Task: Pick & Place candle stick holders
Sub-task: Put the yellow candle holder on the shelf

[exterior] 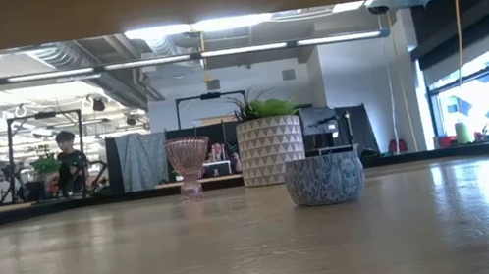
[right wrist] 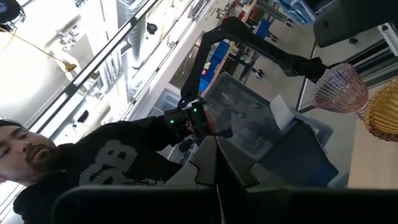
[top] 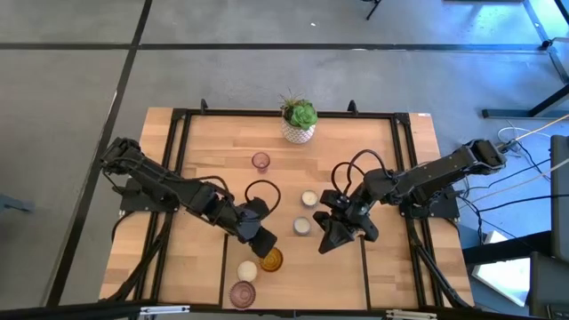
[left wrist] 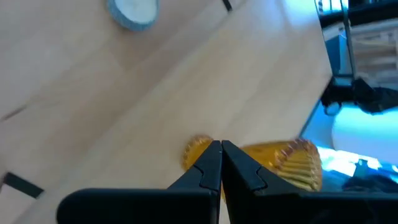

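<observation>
The left tool [top: 259, 233] hangs well up over the front middle of the bench [top: 204, 160], its fingers pressed together on nothing. Its wrist view shows the closed tips well above the amber holder [left wrist: 280, 163], which lies beside them, not between them. Just beside that amber holder sit a cream-white holder [top: 246, 270] and a purplish-pink glass holder [top: 242, 293], making a cluster of 3 at the front edge.

The right tool [top: 340, 227] is also shut and empty, poised to the right of centre. Near it are 2 grey-blue holders, one [top: 302, 225] close to its tip and another [top: 308, 198] slightly farther back. The second purplish-pink holder [top: 260, 161] stands apart toward the back, and the potted plant [top: 299, 121] sits at the rear edge. A person [right wrist: 81, 165] shows in the right wrist view, beyond the bench.

This looks like the approach to a pick, with nothing lifted yet. The likely next move for the left tool is to open its fingers, centre them across the amber holder's rim, lower, and close. Which spot the holders should go to cannot be told.
</observation>
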Tool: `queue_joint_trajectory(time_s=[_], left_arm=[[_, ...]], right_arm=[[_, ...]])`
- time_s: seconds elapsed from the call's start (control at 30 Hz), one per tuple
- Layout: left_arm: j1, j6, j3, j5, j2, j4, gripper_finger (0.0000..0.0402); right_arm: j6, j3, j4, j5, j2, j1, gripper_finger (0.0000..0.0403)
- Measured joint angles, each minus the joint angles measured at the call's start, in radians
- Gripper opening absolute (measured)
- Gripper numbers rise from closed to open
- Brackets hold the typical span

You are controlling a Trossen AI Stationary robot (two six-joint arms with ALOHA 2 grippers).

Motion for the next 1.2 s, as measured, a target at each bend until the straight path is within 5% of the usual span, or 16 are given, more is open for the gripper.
queue_joint_trajectory(time_s=[1.2], left_arm=[[-0.002,0.015,0.001,0.161,0.069,0.104,0.0002]], right_arm=[[-0.013,0.000,-0.021,-0.011,0.000,0.000,0.0003]])
